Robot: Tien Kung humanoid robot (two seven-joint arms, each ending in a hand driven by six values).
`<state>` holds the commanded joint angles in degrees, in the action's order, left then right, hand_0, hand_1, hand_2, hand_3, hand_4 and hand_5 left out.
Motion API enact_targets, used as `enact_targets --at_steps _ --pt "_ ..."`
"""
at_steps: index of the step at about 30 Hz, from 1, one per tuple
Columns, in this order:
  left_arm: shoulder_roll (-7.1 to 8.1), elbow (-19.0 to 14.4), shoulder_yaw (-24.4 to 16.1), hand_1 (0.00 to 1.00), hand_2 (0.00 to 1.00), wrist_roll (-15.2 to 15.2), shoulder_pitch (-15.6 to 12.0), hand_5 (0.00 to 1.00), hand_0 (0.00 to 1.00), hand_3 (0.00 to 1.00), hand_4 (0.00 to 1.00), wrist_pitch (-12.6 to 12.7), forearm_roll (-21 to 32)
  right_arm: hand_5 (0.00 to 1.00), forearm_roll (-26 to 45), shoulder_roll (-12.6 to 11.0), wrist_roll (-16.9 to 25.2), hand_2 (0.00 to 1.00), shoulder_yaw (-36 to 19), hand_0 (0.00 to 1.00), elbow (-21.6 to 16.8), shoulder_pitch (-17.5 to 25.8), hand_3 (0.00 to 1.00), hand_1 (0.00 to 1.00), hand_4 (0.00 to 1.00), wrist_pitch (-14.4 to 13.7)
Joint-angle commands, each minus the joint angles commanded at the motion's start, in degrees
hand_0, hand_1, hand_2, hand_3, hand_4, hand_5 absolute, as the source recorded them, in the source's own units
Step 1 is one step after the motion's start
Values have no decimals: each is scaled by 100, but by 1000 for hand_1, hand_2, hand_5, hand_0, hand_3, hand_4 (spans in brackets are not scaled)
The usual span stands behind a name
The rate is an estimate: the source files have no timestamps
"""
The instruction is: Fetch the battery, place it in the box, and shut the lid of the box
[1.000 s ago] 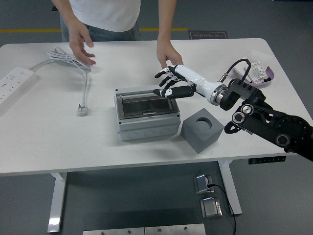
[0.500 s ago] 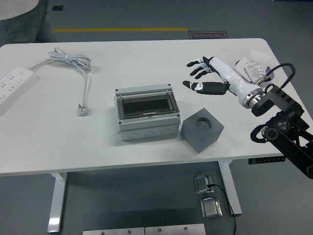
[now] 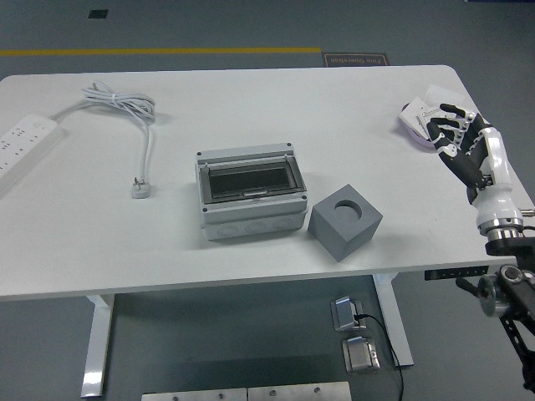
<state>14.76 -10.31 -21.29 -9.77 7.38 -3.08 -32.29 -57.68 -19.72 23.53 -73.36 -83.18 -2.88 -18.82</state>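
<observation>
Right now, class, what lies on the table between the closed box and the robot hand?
In the head view, a grey cube sits between the box and the right robot hand.

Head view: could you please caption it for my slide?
Right robot hand open near the table's right edge; grey box lid closed.

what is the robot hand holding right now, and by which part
Nothing. The right hand is at the table's right edge with fingers spread and empty, beside the purple tray. The box sits untouched.

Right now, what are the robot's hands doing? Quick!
Left hand: not in view.
Right hand: open, holding nothing, over the table's right edge.
</observation>
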Motion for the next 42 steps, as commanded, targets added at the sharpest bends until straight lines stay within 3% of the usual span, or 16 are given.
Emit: enact_targets --at_steps 4,8,28,34,42 --pt "25 0 248 750 721 101 -9 481 715 658 525 17 317 389 642 -15 523 619 204 726 -26 57 732 581 841 37" --pt "55 0 326 750 721 163 12 481 715 658 525 26 463 389 1134 18 781 619 304 726 -5 90 732 581 841 59" --pt "7 0 360 748 720 197 83 468 718 661 527 20 514 434 1119 -20 654 609 315 722 138 -89 709 568 846 37" --pt "92 0 1049 749 720 394 167 467 717 662 529 29 1207 438 1036 17 576 611 286 722 219 -89 706 568 846 15" --pt "370 -30 1997 748 720 631 188 473 718 663 537 21 2163 445 702 42 384 623 472 724 250 -241 706 567 848 -88"
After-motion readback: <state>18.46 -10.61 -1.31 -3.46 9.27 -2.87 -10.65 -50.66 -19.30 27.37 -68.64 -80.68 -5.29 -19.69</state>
